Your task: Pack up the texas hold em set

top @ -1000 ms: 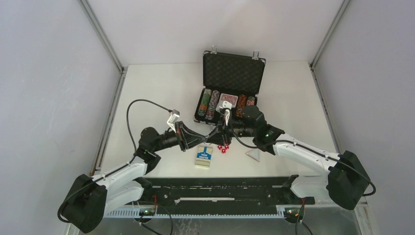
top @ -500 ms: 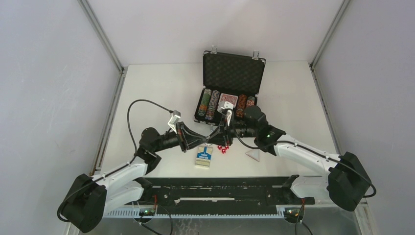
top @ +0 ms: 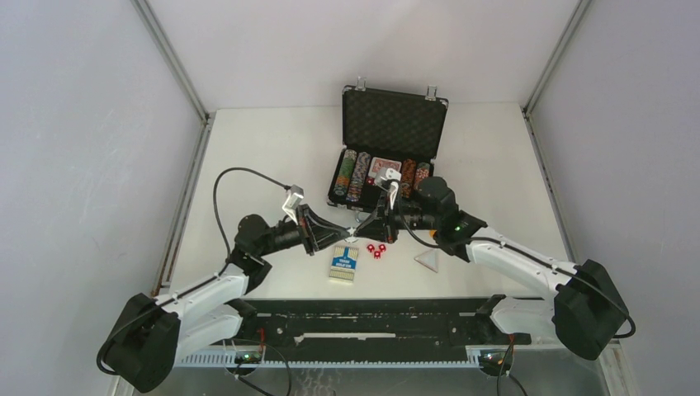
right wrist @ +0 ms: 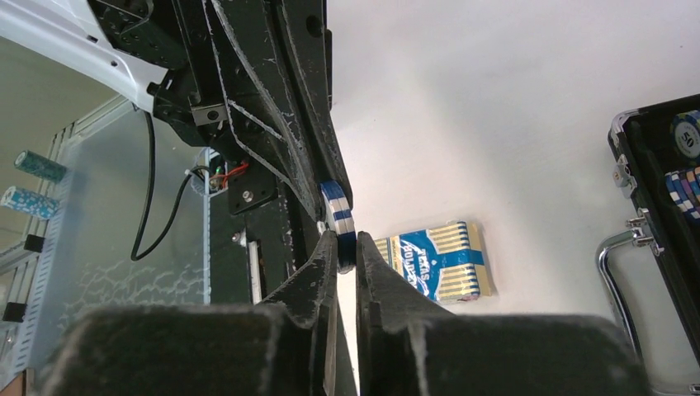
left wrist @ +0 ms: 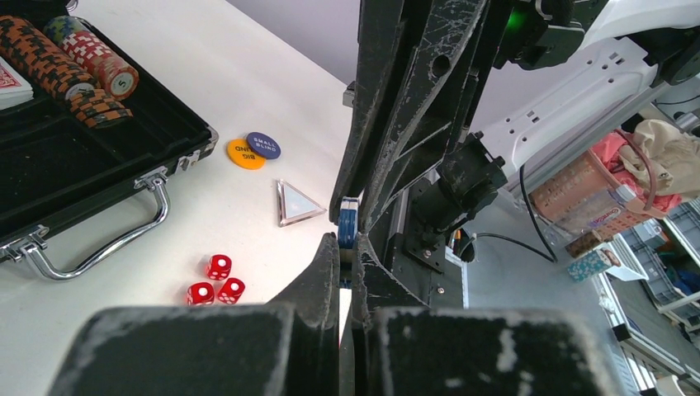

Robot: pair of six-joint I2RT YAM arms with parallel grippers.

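The black case [top: 393, 124] of the texas hold em set stands open at the back, with rows of chips [top: 353, 177] and red-backed cards [top: 385, 169] inside. My two grippers meet tip to tip in front of it. The left gripper [top: 350, 236] [left wrist: 347, 239] is shut on a thin stack of blue-and-white chips [right wrist: 338, 216] [left wrist: 347, 224]. From the opposite side, the right gripper [top: 364, 233] [right wrist: 347, 244] has its jaws pressed on the same stack. Three red dice [top: 376, 249], the triangle piece [top: 427, 261] and the blue card box [top: 343, 264] lie on the table.
An orange and a blue round button [left wrist: 254, 150] lie near the case's front corner, hidden under the right arm in the top view. The case's silver handle [left wrist: 99, 247] sticks out toward the arms. The arm rail [top: 371, 318] runs along the near edge.
The right arm has shifted slightly to the right and its jaws have narrowed onto the chips. The left arm has held still, shut on the stack.
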